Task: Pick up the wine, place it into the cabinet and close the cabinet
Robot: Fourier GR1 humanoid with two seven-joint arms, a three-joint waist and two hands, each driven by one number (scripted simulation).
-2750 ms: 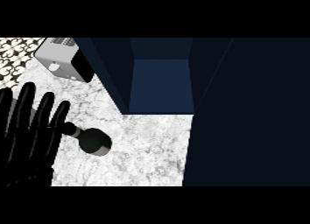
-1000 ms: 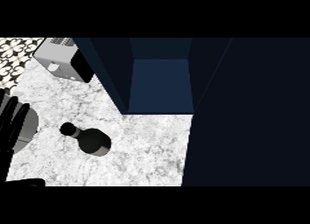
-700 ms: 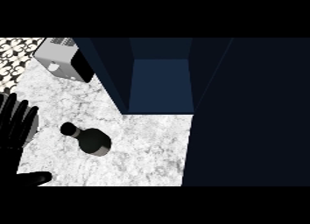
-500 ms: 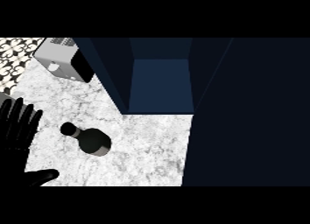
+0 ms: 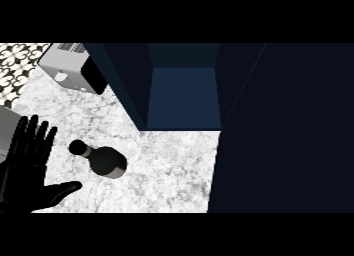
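Head view: wine (image 5: 101, 160), a dark bottle, stands on the marble table (image 5: 165, 165) at lower left, its neck toward the upper left. Just left of it, apart from it, the left hand (image 5: 21, 172) holds nothing, fingers (image 5: 34, 137) straight and spread wide, thumb pointing toward the bottle. Up and right, the dark blue cabinet (image 5: 184, 100) stands open. A grey toaster (image 5: 71, 67) sits at upper left.
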